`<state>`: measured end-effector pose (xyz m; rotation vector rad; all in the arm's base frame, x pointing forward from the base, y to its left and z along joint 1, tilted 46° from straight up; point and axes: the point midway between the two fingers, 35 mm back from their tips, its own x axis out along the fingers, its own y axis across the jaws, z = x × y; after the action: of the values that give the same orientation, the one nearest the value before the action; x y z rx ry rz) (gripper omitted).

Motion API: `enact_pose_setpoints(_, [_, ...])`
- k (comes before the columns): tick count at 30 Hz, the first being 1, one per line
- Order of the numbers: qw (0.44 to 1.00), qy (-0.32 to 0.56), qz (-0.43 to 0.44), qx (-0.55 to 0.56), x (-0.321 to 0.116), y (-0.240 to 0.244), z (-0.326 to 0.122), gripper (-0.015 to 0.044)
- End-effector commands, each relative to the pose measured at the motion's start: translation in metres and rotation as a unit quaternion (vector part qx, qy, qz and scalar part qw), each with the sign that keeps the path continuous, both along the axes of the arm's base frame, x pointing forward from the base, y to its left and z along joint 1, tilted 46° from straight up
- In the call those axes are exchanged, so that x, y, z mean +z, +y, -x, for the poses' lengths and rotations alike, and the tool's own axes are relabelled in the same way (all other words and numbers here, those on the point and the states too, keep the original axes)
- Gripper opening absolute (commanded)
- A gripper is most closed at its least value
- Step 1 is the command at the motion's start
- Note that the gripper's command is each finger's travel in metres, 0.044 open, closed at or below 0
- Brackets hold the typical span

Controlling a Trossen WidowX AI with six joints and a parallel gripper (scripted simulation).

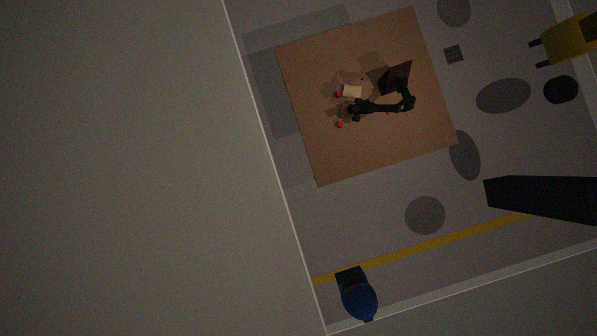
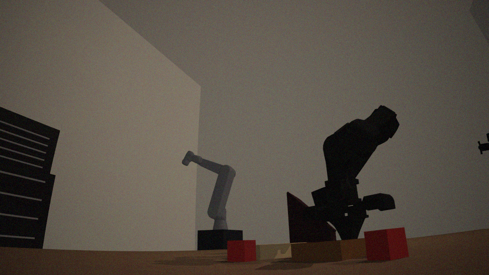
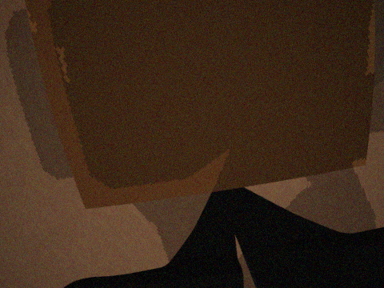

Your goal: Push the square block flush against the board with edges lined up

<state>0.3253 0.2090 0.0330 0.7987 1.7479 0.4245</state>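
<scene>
The square block [image 1: 345,112] [image 2: 316,252] [image 3: 208,88] is orange-brown and lies flat on the table. It fills most of the wrist view, largely in shadow. The board [image 1: 352,91] [image 2: 270,252] is a pale cream rectangle, lying just above the block in the top view, with a narrow strip of table between them. My gripper [image 1: 353,109] [image 2: 348,238] [image 3: 225,191] is shut and empty. Its tips are low, at the block's near edge in the wrist view; whether they touch it I cannot tell. The arm partly hides the block in the top view.
One red cube [image 1: 338,94] [image 2: 241,250] sits beside the board's left end. Another red cube [image 1: 340,124] [image 2: 386,243] sits below the block in the top view. A dark red upright panel [image 1: 388,79] [image 2: 296,222] stands near the arm's base. Two tiny red pieces [image 1: 362,79] [image 1: 387,113] lie on the table.
</scene>
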Motion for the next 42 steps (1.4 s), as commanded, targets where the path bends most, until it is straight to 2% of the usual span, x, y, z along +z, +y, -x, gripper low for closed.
enact_pose_setpoints(1, [1.0, -0.004, -0.002, 0.001, 0.0, 0.0, -0.005, 0.0])
enact_pose_setpoints(13, [1.0, -0.004, -0.002, 0.001, -0.002, -0.001, -0.011, 0.0])
enact_pose_setpoints(42, [1.0, -0.003, -0.002, 0.001, 0.012, 0.003, 0.033, 0.0])
